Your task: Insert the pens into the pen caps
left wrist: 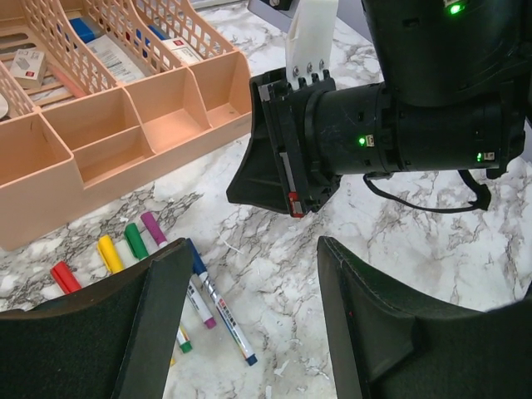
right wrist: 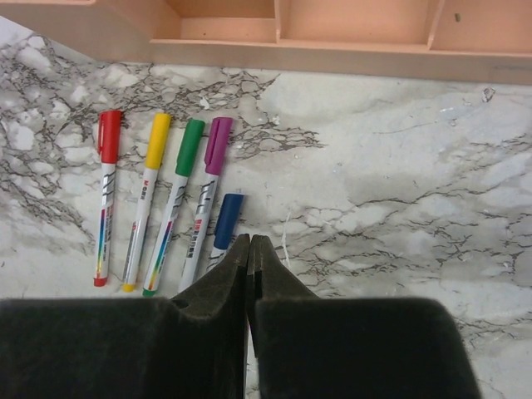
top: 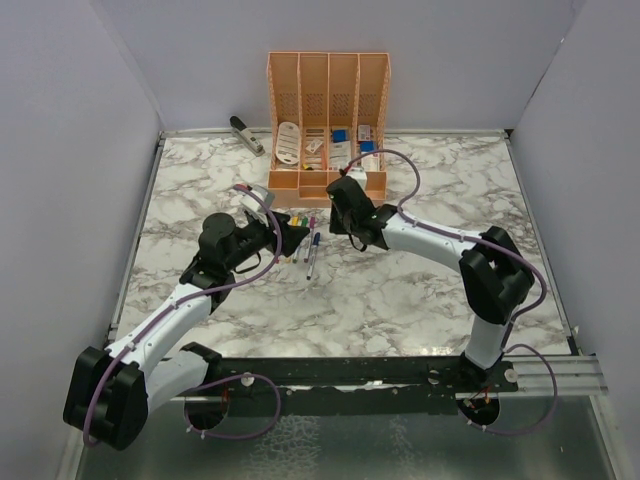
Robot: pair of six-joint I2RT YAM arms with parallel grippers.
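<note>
Five whitish pens lie side by side on the marble table, each with a cap on its far end: red, yellow, green, purple and blue. My right gripper is shut with nothing seen between its fingers, and it hovers to the right of the blue pen, hiding its lower part. My left gripper is open and empty, with the pens beside its left finger. In the top view the left gripper is over the pens and the right one is to the right of them.
The orange organiser stands just behind the pens, with its low front trays near the caps. A grey stapler lies at the back left. White walls close the table's sides.
</note>
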